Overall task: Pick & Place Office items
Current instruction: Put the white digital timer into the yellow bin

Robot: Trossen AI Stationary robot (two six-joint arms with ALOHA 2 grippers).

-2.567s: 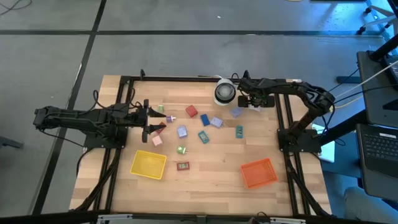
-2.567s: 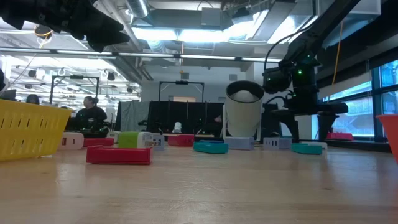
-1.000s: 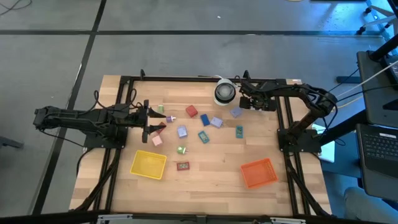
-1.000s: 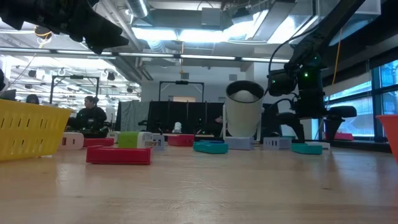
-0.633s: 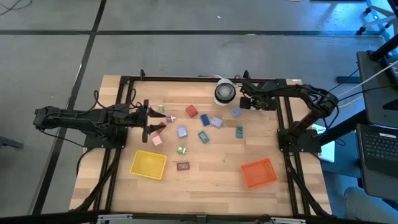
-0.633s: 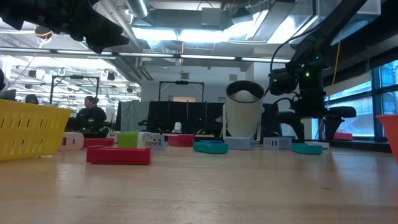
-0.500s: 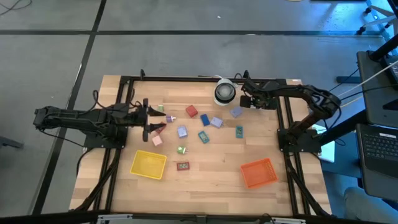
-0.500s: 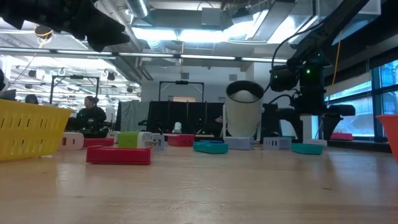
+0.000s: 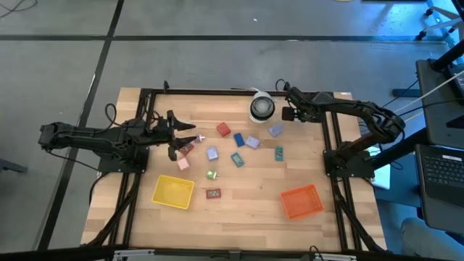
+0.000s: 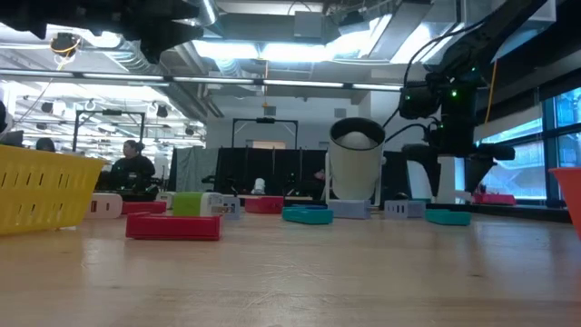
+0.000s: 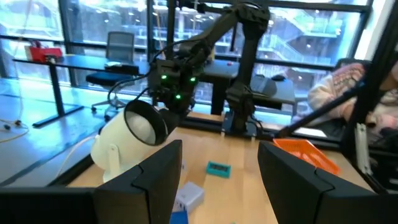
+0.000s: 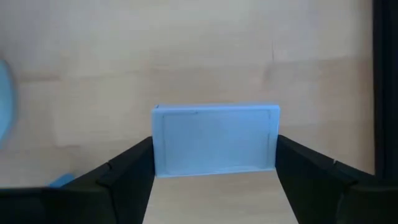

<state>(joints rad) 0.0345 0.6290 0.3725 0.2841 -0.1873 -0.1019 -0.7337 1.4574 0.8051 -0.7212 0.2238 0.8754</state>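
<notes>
— Now, right gripper point(image 12: 214, 180) status?
— Fingers spread wide, gripping a pale block point(image 12: 214, 140) lifted off the table point(image 9: 246, 210) near the white roll point(image 9: 262, 108).
— Left gripper point(image 9: 181, 138)?
— Open, empty, above pink pieces point(image 9: 185, 148).

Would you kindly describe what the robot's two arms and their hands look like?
Both arms are dark, slender and jointed, with black cables trailing along them. The left hand ends in two flat, angular black fingers. The right hand has matching black fingers, and green indicator lights glow near its wrist.
</notes>
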